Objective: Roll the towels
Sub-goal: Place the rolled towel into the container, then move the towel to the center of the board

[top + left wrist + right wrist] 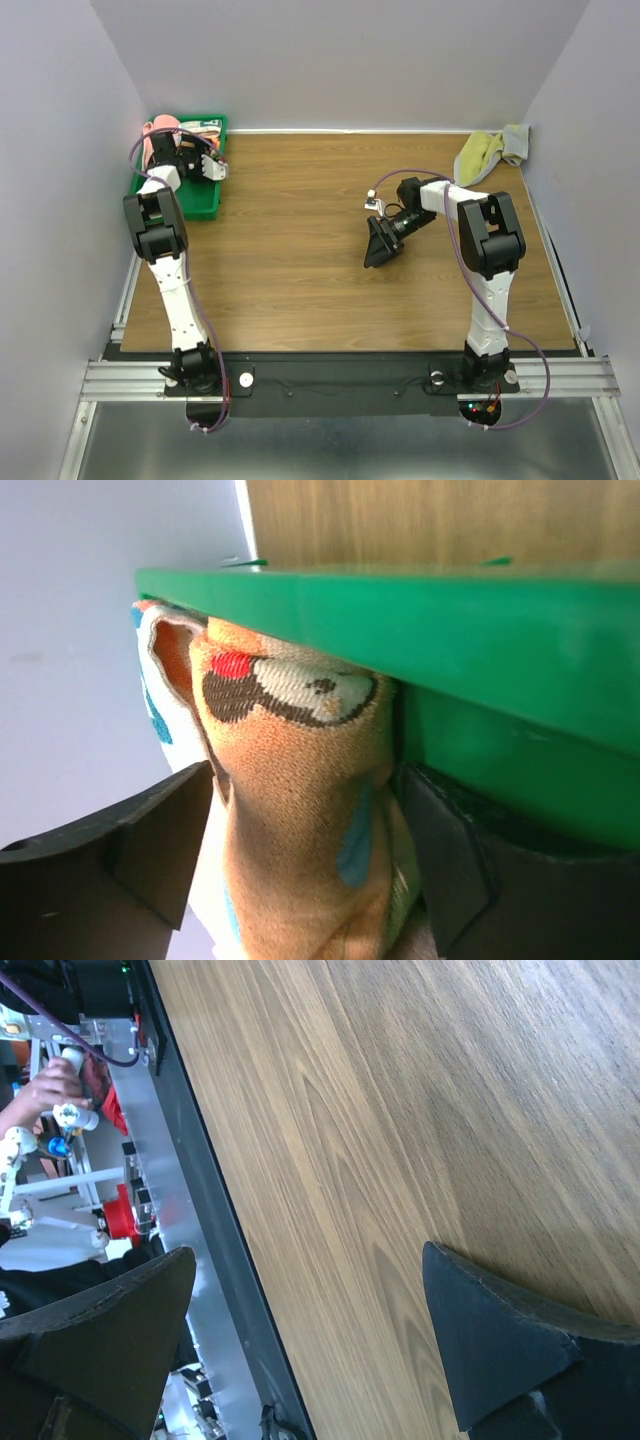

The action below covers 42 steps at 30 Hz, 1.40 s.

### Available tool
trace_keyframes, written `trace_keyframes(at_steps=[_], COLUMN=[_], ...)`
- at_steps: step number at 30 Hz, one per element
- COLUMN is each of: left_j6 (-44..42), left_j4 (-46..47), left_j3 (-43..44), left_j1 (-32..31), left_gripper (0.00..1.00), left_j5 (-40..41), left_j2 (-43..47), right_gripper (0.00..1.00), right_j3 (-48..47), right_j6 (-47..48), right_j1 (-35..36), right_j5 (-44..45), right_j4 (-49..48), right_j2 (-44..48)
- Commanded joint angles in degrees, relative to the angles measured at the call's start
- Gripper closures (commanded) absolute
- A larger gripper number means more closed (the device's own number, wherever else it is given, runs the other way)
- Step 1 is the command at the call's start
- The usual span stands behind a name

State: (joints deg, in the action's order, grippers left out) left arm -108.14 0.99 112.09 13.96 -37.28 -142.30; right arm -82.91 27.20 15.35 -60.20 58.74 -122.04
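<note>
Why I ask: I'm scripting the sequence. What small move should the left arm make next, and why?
Probably draw the left pincer back, clear of the orange towel. Its jaws stand wide on either side of it, by the green bin's rim, so it looks let go. The yellow-green towel lies crumpled in the far right corner.

Pale grey walls enclose a wooden table.

A green bin sits at the far left corner of the wooden table.
</note>
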Motion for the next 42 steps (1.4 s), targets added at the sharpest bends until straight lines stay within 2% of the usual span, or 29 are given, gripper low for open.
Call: trace_keyframes(at_steps=[1, 2, 8, 12, 17, 21, 22, 23, 25, 28, 32, 33, 34, 37, 40, 42], left_j6=[-1.7, -2.5, -7.1, -10.6, -4.6, 8.6, 19.2, 24.6, 34.3, 54.4, 69.7, 76.2, 79.5, 89.0, 94.5, 95.0], left_j4=[-6.7, -9.7, -20.7, -32.8, -39.1, -39.9, -38.6, -37.0, -32.0, -26.1, -22.2, -20.7, -20.0, -18.3, -18.2, -18.6], left_j3=[-2.8, -3.0, -4.7, -3.8, 1.1, 9.5, 10.5, 11.0, 10.8, 7.8, 3.5, 2.6, 1.1, -2.1, -4.4, -6.3], left_j1=[-0.1, -0.2, -0.1, -0.1, 0.0, -0.4, -0.9, -1.4, -2.6, -4.1, -5.9, -6.2, -7.2, -7.4, -7.3, -7.4], left_gripper=[0.07, 0.02, 0.01, 0.01, 0.01, 0.01, 0.01, 0.01, 0.01, 0.01, 0.01, 0.01, 0.01, 0.01, 0.01, 0.01], left_j5=[-1.0, -1.0, 1.3, 4.0, 4.5, 3.0, 3.3, 3.4, 4.1, 3.8, 3.9, 4.5, 6.3, 5.4, 5.5, 6.1], left_j2=[6.7, 7.4, 12.7, 15.3, 19.5, 22.9, 24.7, 25.7, 28.4, 35.8, 41.9, 43.0, 43.9, 46.7, 49.0, 50.0], right_gripper=[0.0, 0.0, 0.0, 0.0, 0.0, 0.0, 0.0, 0.0, 0.0, 0.0, 0.0, 0.0, 0.0, 0.0, 0.01, 0.02], right_j3=[-0.6, -0.5, -0.8, -1.5, -3.4, -9.5, -12.8, -14.4, -17.7, -23.8, -29.5, -30.6, -33.7, -40.2, -44.6, -47.9], right_j6=[1.6, 1.7, 2.5, 3.0, 2.8, 0.9, -0.4, -1.0, -2.9, -7.8, -12.1, -12.6, -13.0, -13.8, -13.9, -13.8], right_j1=[0.1, 0.2, 0.1, 0.2, -0.6, -5.6, -6.8, -8.1, -12.3, -17.6, -21.6, -22.1, -22.3, -22.4, -22.4, -22.4], right_j5=[2.5, 2.5, 2.3, 2.6, 5.1, 9.3, 10.4, 11.4, 15.6, 23.4, 36.2, 38.9, 43.6, 49.3, 52.3, 53.4], right_j4=[0.3, 0.3, 0.9, 1.4, 1.3, 1.1, 0.6, 0.3, -0.8, -6.0, -13.4, -14.6, -15.5, -17.4, -18.3, -18.4], right_j2=[-0.2, 0.0, 1.8, 3.1, 6.5, 8.3, 8.3, 8.1, 7.6, 5.9, 3.5, 1.2, -0.1, -6.4, -13.1, -15.8])
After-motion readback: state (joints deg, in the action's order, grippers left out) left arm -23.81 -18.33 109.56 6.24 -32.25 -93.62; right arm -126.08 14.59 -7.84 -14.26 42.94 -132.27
